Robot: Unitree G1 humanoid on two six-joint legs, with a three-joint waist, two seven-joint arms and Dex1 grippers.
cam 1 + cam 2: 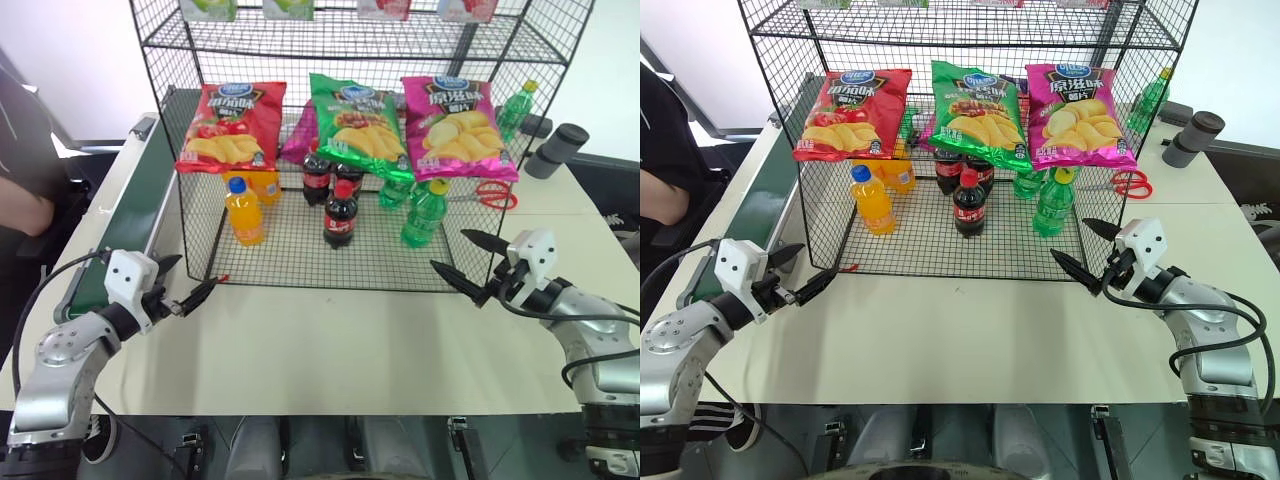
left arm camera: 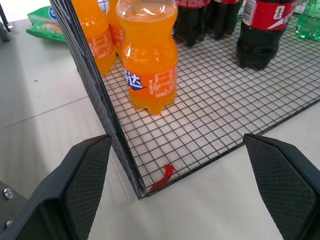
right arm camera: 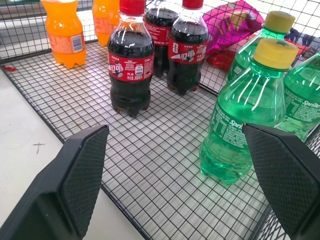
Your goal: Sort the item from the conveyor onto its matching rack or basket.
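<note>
The black wire rack (image 1: 300,250) stands on the pale table (image 1: 330,350), its bottom tier lying flat on the tabletop with the front edge facing the robot. The cola bottle (image 1: 340,215) stands upright on that tier, near the middle and in front of two more cola bottles (image 1: 317,175). To its left on the same tier stands an orange soda bottle (image 1: 244,212); to its right, green bottles with yellow caps (image 1: 424,212). Three crisp bags (image 1: 345,122) hang on the rack above the bottles. Left of the rack, the dark green conveyor (image 1: 135,215) runs along the table's edge, its belt bare in the stretch shown.

The left gripper (image 1: 180,290) hovers off the rack's front left corner, fingers spread wide and holding nothing. The right gripper (image 1: 468,262) hovers off the front right corner, likewise released and empty. A broad strip of bare table lies between them, in front of the rack.

The left wrist view shows a small red clip (image 2: 163,177) at the rack's front left corner and the side mesh edge-on between the fingers (image 2: 85,185). The right wrist view shows the cola bottle's red label and cap, and open wire floor in front of it. Red scissors (image 1: 492,193) lie on the table to the right of the rack.
</note>
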